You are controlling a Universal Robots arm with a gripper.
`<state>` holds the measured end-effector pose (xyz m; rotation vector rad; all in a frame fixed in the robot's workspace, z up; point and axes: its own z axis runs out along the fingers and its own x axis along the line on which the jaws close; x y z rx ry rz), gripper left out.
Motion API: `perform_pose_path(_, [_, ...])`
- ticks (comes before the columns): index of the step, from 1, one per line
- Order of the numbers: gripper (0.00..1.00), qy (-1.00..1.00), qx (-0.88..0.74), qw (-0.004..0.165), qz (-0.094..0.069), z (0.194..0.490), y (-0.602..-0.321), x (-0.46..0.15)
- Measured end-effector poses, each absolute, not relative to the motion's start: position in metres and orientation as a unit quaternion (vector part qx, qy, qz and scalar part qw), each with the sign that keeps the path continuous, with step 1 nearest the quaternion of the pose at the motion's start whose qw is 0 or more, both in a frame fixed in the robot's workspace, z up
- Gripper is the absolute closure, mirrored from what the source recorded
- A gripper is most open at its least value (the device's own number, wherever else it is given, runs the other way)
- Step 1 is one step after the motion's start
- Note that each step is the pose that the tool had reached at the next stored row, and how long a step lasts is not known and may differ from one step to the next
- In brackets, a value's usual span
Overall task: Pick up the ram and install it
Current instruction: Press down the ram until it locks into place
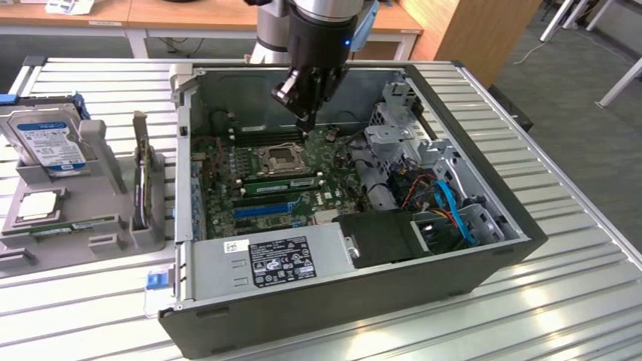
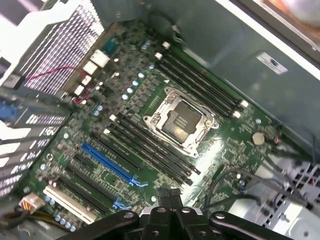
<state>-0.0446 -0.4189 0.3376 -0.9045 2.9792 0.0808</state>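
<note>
One ram (image 1: 75, 225) in grey fixture (image 1: 101, 244) — well apart from jaws.

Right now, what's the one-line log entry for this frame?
fingers: shut | held: nothing visible | position: inside open computer case, above motherboard | near: memory slots beside CPU socket

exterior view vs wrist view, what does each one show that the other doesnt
Exterior view alone: the blue-labelled hard drive in a grey holder on the slatted table, the power supply and blue cables. Wrist view alone: a coin battery and a white slot. Both: the motherboard, its empty CPU socket, black memory slots, and the gripper with jaws shut, holding nothing.
</note>
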Motion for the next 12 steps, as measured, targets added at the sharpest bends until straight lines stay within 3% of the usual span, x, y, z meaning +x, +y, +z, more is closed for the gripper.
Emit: perform_pose_path(12, [0.90,0.982,-0.188,0.016,0.024,0.3373,-0.4189,-0.0445])
